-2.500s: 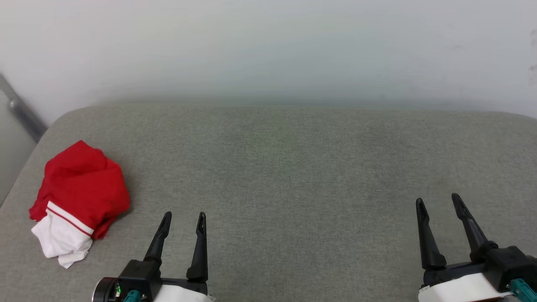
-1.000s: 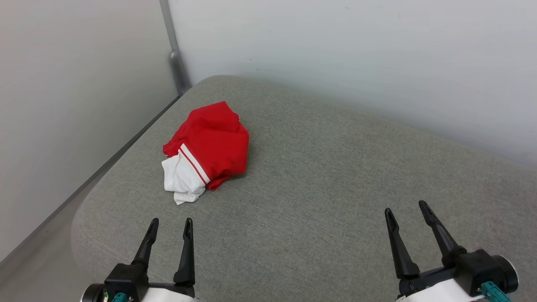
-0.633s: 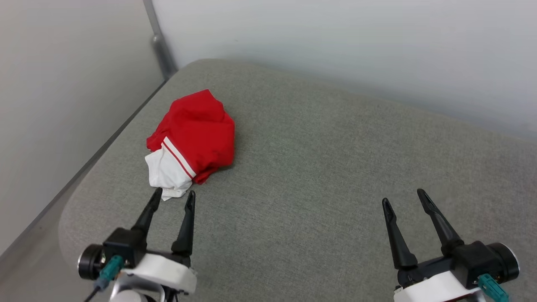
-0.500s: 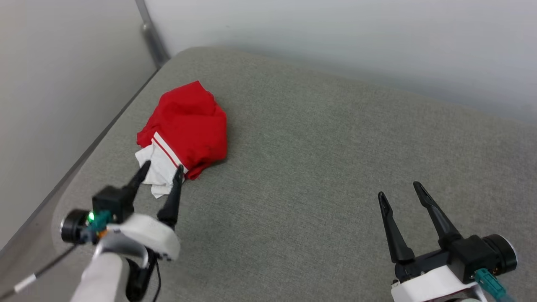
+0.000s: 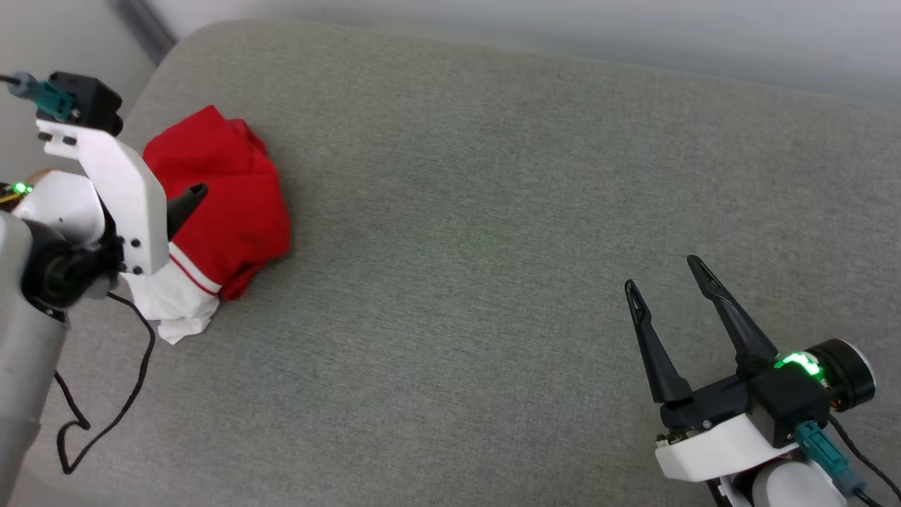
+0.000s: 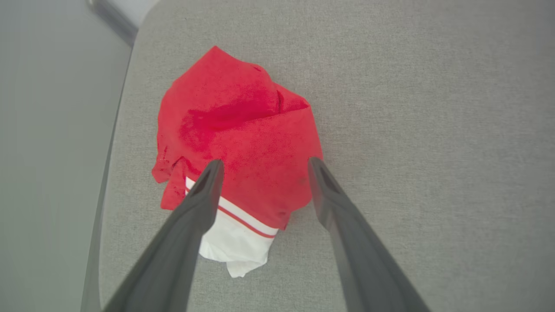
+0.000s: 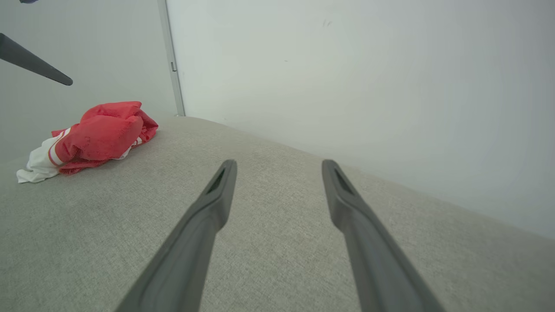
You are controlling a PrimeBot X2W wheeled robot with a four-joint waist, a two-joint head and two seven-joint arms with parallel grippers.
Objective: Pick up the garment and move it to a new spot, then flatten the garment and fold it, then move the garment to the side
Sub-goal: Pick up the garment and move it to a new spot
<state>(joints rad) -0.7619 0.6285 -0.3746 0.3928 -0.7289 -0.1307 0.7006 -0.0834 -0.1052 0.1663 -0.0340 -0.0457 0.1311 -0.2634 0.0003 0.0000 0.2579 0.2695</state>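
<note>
Since half a second before, the left gripper [image 6: 264, 164] had swung across from the near edge of the bundle and turned to point down over it. Its two dark fingers stood wide apart and empty, clear of the cloth. Seen from the wrist, they framed the crumpled red jersey T-shirt with a white, red-striped sleeve [image 6: 243, 130].

In the head view the shirt [image 5: 225, 190] lay at about nine o'clock, near the left end of the grey woven fabric cushion [image 5: 493, 211]. The right gripper [image 5: 662, 273] waited at four o'clock, jaws also spread and empty, well apart from the shirt.

The step in hand looked like the first pick-up. A straight descent seemed best, closing on the raised red fold at the crown. The loose white sleeve at six o'clock in the wrist view would likely unravel the heap and drag. Lifting well clear before carrying it toward the cushion's open middle would avoid snagging.
</note>
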